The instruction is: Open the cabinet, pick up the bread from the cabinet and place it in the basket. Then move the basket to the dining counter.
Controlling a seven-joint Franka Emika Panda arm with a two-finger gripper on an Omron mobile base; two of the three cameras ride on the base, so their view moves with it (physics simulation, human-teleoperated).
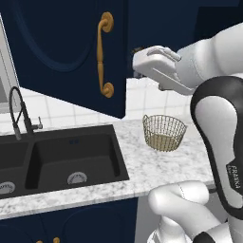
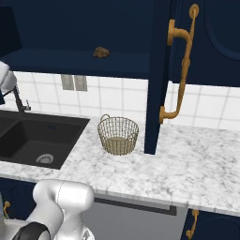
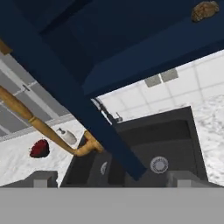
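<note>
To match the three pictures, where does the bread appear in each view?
Left base view: a sliver of bread at top centre, mostly hidden behind the gripper.
Right base view: bread on the cabinet shelf, top centre-left, above the basket.
Hand view: bread in the top right corner.
Shared landmark: the black sink.

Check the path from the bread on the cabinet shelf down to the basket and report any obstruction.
Nothing visible blocks it. The bread sits on the open cabinet shelf, doors swung aside, and the basket stands open-topped on the counter below, slightly right.

Open navy cabinet (image 2: pixel 84 61) with a small brown bread (image 2: pixel 101 52) on its shelf, right door (image 2: pixel 157 93) swung out edge-on with brass handle (image 2: pixel 180 65), wire basket (image 2: pixel 118 135) on the marble counter (image 2: pixel 197 161) just left of the door, black sink (image 2: pixel 37 138) at left.
</note>
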